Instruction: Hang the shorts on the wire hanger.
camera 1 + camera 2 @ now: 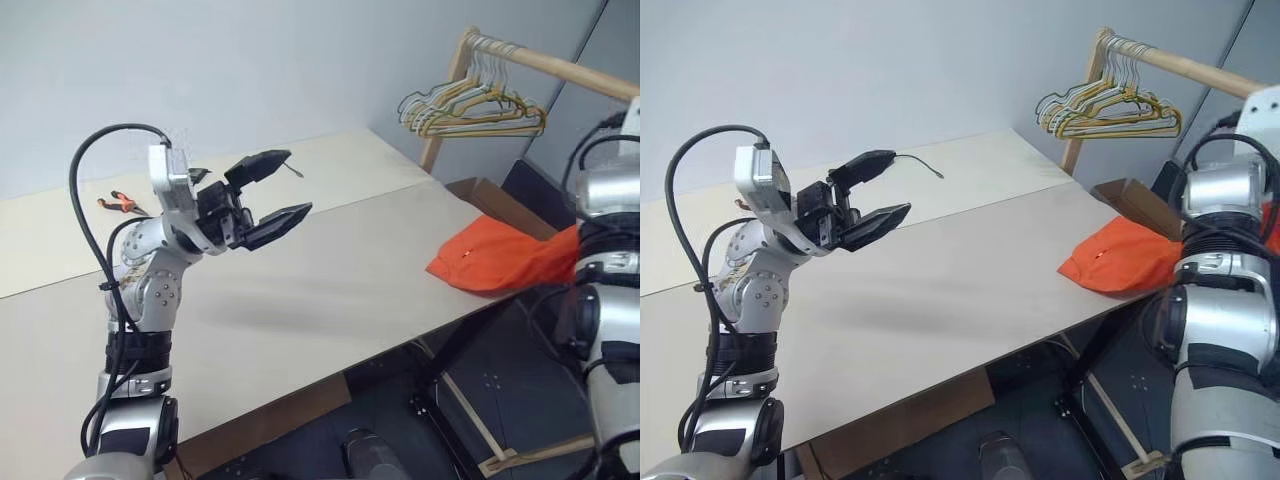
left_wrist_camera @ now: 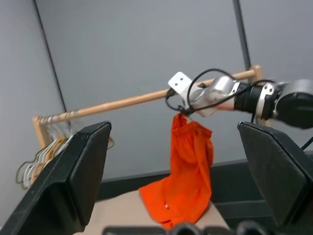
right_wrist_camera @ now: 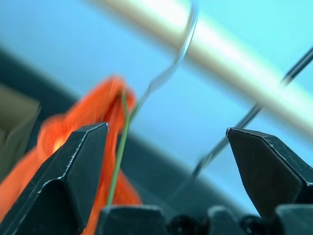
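Note:
The bright orange shorts (image 2: 188,171) hang from up by the wooden rail (image 2: 122,103), and their lower part lies bunched on the table's right edge (image 1: 495,258). In the right wrist view the wire hanger's thin hook (image 3: 182,54) curves over the rail (image 3: 234,49) and runs down into the orange fabric (image 3: 105,110). My right gripper (image 3: 167,128) is open just in front of that hook, gripping nothing. My left gripper (image 1: 295,182) is open and empty, raised over the middle of the table and pointing toward the shorts.
A cluster of gold and grey hangers (image 1: 470,110) hangs at the rail's left end. A brown cardboard box (image 1: 490,195) sits beyond the table's right corner. Small orange-handled pliers (image 1: 118,203) lie at the far left of the beige table (image 1: 330,290).

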Controlling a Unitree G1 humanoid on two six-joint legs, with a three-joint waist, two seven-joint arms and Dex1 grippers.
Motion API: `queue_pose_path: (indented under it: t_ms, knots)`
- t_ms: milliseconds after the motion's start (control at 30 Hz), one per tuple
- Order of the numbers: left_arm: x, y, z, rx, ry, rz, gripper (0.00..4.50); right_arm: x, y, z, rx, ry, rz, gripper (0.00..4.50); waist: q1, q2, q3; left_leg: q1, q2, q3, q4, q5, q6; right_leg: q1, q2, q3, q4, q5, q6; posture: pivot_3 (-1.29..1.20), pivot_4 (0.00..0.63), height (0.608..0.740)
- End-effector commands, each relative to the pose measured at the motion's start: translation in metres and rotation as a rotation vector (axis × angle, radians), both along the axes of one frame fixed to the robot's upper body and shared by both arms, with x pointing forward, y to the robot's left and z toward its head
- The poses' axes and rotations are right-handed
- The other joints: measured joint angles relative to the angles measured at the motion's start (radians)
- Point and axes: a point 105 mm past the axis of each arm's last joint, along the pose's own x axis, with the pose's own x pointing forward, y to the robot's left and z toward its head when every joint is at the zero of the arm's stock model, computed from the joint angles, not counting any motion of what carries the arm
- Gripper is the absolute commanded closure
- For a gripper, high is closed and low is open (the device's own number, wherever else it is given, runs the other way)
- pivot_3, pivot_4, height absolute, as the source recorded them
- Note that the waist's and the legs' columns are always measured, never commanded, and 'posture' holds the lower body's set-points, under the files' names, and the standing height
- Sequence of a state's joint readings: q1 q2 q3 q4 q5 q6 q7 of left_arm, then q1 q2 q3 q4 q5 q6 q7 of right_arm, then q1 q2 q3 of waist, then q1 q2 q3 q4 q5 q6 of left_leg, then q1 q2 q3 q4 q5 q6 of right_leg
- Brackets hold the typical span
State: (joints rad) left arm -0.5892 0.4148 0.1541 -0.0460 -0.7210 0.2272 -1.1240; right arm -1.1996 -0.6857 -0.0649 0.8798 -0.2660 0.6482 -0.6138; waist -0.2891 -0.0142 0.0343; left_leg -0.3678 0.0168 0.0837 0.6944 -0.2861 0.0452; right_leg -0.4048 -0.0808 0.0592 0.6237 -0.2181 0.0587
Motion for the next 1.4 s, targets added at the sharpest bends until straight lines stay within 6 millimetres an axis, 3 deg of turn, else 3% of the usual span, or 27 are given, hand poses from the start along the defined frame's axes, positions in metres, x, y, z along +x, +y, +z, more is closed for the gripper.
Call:
queue_pose_path:
  t_ms: [33, 133, 200, 333, 467, 600, 900, 1100, 1400]
  knots:
    - [-0.006, 0.004, 0.013, -0.003, -0.054, 0.014, 0.00, 0.020, 0.032, 0.021, -0.124, -0.029, 0.182, 0.03, 0.001, 0.000, 0.000, 0.000, 0.000, 0.000, 0.000, 0.000, 0.000, 0.000, 0.000, 0.000, 0.000, 0.000, 0.000, -0.16, 0.000, 0.740]
    - [-0.004, 0.010, 0.009, 0.016, -0.046, 0.060, 0.00, 0.045, 0.070, 0.009, -0.201, 0.087, 0.434, 0.03, 0.006, 0.000, 0.000, 0.000, 0.000, 0.000, 0.000, 0.000, 0.000, 0.001, 0.001, 0.000, 0.000, 0.000, 0.000, -0.14, 0.000, 0.740]
    - [-0.001, 0.018, 0.005, 0.040, -0.028, 0.111, 0.00, 0.052, 0.096, 0.005, -0.262, 0.108, 0.551, 0.03, 0.009, 0.000, 0.000, 0.000, 0.000, 0.000, 0.000, 0.000, 0.000, 0.001, 0.001, 0.000, 0.000, 0.000, 0.001, -0.10, 0.000, 0.740]
    - [0.000, 0.038, -0.004, 0.098, 0.046, 0.218, 0.00, 0.058, 0.142, -0.017, -0.218, 0.153, 0.852, 0.03, 0.033, 0.000, 0.000, 0.000, 0.002, -0.001, 0.000, 0.000, 0.000, -0.001, 0.002, 0.000, 0.001, 0.000, 0.000, -0.04, 0.000, 0.740]
    - [-0.004, 0.065, -0.022, 0.178, 0.129, 0.356, 0.00, 0.047, 0.195, -0.044, -0.259, 0.252, 1.171, 0.03, 0.086, 0.000, 0.000, 0.000, 0.003, -0.001, 0.000, 0.000, 0.000, -0.002, 0.002, -0.001, 0.001, 0.000, 0.000, 0.02, 0.000, 0.740]
    - [-0.015, 0.084, -0.046, 0.250, 0.180, 0.447, 0.00, 0.028, 0.225, -0.066, -0.363, 0.349, 1.362, 0.03, 0.153, 0.000, 0.000, -0.001, 0.002, -0.001, -0.001, 0.000, 0.000, -0.003, 0.001, -0.002, 0.001, 0.000, 0.000, 0.06, 0.000, 0.740]
    - [-0.033, 0.099, -0.094, 0.353, 0.297, 0.540, 0.00, -0.010, 0.270, -0.124, -0.415, 0.552, 1.649, 0.03, 0.290, -0.002, 0.000, -0.003, 0.001, 0.002, 0.000, 0.000, 0.000, -0.007, -0.001, -0.004, 0.002, -0.001, -0.003, 0.13, 0.000, 0.740]
    - [-0.034, 0.101, -0.109, 0.413, 0.313, 0.575, 0.00, -0.017, 0.283, -0.138, -0.429, 0.577, 1.685, 0.03, 0.316, -0.002, 0.000, -0.004, 0.000, 0.003, 0.000, 0.000, 0.000, -0.009, -0.001, -0.006, 0.003, -0.001, -0.005, 0.15, 0.000, 0.740]
    - [-0.032, 0.097, -0.109, 0.405, 0.324, 0.564, 0.00, -0.015, 0.286, -0.145, -0.405, 0.595, 1.688, 0.03, 0.329, -0.003, 0.000, -0.010, 0.001, 0.002, 0.000, 0.000, -0.001, -0.016, 0.002, -0.007, 0.004, 0.000, -0.007, 0.15, 0.000, 0.740]
